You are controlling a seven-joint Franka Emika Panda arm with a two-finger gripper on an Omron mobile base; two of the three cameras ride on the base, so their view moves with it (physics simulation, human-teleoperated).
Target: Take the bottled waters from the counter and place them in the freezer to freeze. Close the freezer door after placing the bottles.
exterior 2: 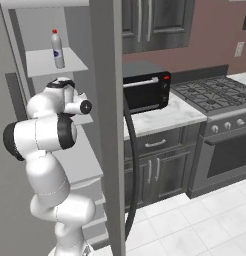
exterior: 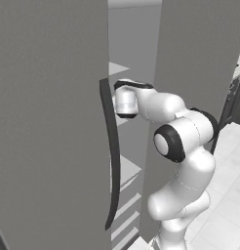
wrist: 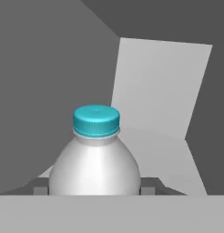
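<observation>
Matt grey steel freezer (exterior 2: 107, 100); smooth plastic bottle (wrist: 94, 164), ridged light-blue cap (wrist: 96, 119).

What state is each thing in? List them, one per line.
Freezer door: open.
Red-capped bottle: upright on an upper freezer shelf.
Blue-capped bottle: held upright between the gripper fingers, inside the freezer.
Gripper: shut on the bottle.
Toaster oven: door closed.
Counter drawer: closed.

Black toaster oven (exterior 2: 145, 86) beside gas stove (exterior 2: 215, 107).
</observation>
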